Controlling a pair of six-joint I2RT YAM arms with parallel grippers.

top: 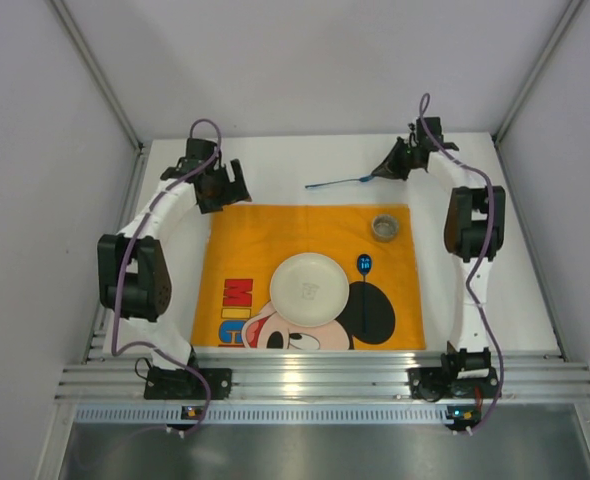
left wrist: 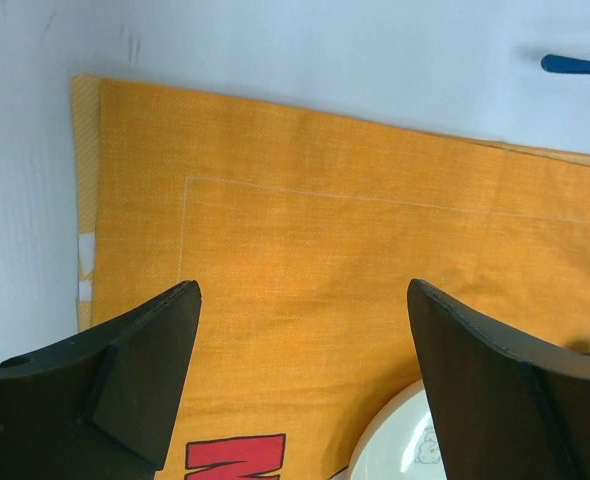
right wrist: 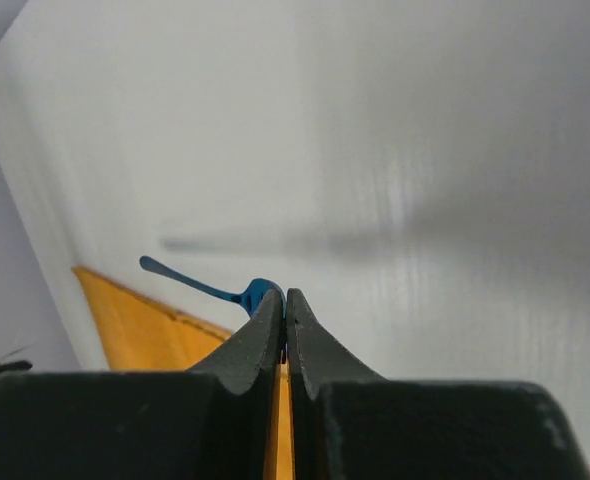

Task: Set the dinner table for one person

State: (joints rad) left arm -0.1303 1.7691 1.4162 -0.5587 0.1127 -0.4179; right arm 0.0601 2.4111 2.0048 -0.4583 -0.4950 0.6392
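- Table (top: 275,160): plain matte white rectangle under both arms, ribbed aluminium rail (top: 325,378) along its near edge.
- Mat (top: 245,240): woven orange cloth with a cartoon print, at the table's centre.
- Plate (top: 310,288): round, smooth and white, on the mat.
- Right gripper (right wrist: 285,295): far right, pinched tight on one end of a thin blue utensil (right wrist: 205,288).
- Left gripper (left wrist: 303,285): over the mat's far left corner, fingers wide apart, holding nothing.

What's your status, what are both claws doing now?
Left claw open above the orange placemat. Right claw shut on the blue utensil, far side of the dinner table. Plate on placemat. Nothing seen in the way.
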